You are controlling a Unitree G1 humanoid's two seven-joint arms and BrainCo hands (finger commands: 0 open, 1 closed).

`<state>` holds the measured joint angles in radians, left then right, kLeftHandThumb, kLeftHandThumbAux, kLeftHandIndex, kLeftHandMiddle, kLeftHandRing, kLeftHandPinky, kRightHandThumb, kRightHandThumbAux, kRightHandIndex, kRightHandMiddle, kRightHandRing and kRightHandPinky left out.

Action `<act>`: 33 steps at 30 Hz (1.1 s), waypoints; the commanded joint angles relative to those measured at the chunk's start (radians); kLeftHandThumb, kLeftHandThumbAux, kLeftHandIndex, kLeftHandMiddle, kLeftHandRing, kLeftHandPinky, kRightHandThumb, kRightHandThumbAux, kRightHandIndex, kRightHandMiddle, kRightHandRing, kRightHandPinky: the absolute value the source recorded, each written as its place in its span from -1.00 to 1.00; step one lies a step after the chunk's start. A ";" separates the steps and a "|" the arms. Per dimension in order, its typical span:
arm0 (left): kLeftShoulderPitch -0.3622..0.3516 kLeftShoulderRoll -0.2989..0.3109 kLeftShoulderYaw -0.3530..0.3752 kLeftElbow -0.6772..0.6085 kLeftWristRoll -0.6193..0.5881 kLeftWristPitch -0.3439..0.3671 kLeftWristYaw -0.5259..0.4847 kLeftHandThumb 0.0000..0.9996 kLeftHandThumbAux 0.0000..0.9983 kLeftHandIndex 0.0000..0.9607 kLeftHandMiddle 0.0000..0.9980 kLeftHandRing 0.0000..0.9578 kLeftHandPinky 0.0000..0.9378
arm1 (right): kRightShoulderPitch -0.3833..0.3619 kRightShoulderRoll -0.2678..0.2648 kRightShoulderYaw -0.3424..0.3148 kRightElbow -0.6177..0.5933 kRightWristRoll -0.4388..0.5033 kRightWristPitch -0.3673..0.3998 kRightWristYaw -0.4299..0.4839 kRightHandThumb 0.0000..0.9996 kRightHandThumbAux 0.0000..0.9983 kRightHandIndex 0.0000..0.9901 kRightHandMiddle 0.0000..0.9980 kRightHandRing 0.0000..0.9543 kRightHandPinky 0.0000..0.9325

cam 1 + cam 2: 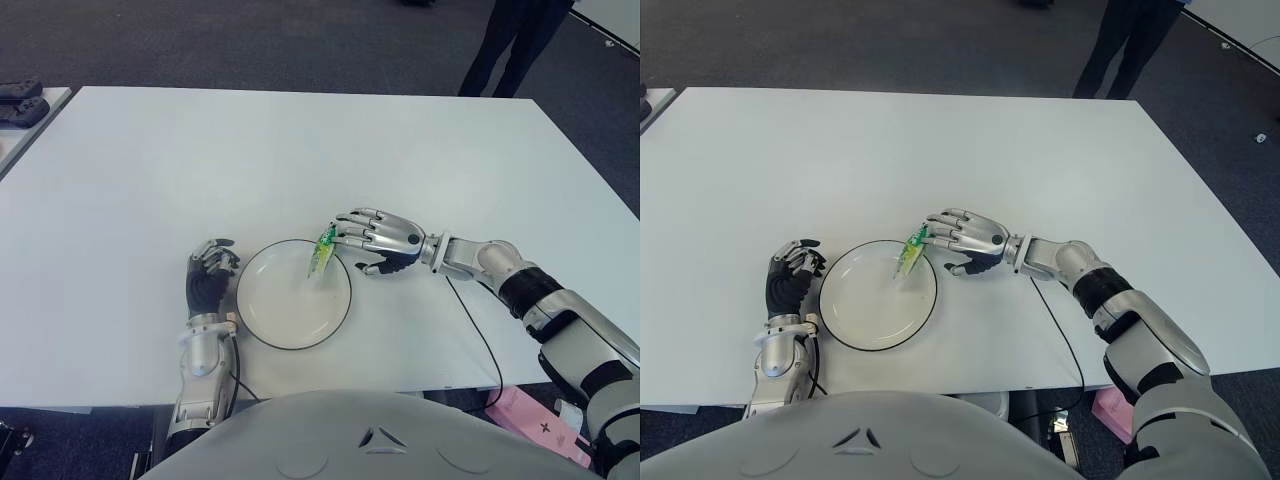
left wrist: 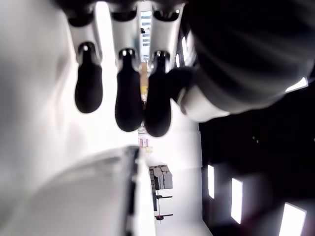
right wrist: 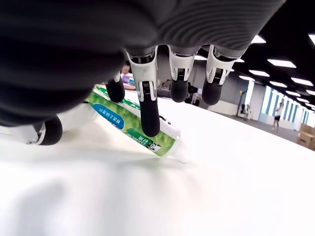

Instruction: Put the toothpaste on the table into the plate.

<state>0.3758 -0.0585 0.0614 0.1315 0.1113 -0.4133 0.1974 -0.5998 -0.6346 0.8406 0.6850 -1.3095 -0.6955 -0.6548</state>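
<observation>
The robot's silver-and-black right hand (image 1: 372,240) reaches in from the right on an extended arm, palm down, fingers (image 3: 149,113) pinching a green tube. Its silver-and-black left hand (image 1: 208,277) points forward at lower left, fingers curled and holding nothing.

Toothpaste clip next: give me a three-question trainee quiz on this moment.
1. True or false: the toothpaste lies flat on the table, clear of the plate.
2. Which hand holds the tube? A left hand B right hand
3. Fill in: the left hand shows beside the plate's ____ side.

Key:
1. False; it is tilted over the plate's right rim, held by the fingers.
2. B
3. left
</observation>
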 commanded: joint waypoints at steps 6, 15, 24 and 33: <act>0.022 -0.006 -0.003 0.009 0.010 0.032 0.010 0.41 0.44 -0.10 0.26 0.30 0.33 | -0.078 0.052 0.109 0.129 -0.072 0.023 -0.051 0.12 -0.53 -1.00 -1.00 -1.00 -1.00; 0.024 -0.012 -0.001 0.011 0.005 0.022 0.011 0.41 0.44 -0.09 0.26 0.31 0.34 | -0.134 0.079 0.161 0.193 -0.068 0.035 -0.044 0.14 -0.50 -1.00 -1.00 -1.00 -1.00; 0.027 -0.013 0.000 0.009 0.010 0.020 0.013 0.41 0.44 -0.10 0.27 0.31 0.34 | -0.156 0.104 0.184 0.240 -0.050 0.055 -0.040 0.14 -0.46 -1.00 -1.00 -1.00 -1.00; 0.028 -0.014 -0.002 0.000 0.027 0.044 0.026 0.41 0.44 -0.10 0.27 0.32 0.36 | -0.163 0.112 0.178 0.258 -0.028 0.070 -0.058 0.15 -0.45 -1.00 -1.00 -1.00 -1.00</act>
<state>0.3897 -0.0695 0.0609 0.1169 0.1231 -0.4021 0.2080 -0.7706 -0.5223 1.0035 0.9216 -1.3300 -0.6408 -0.7359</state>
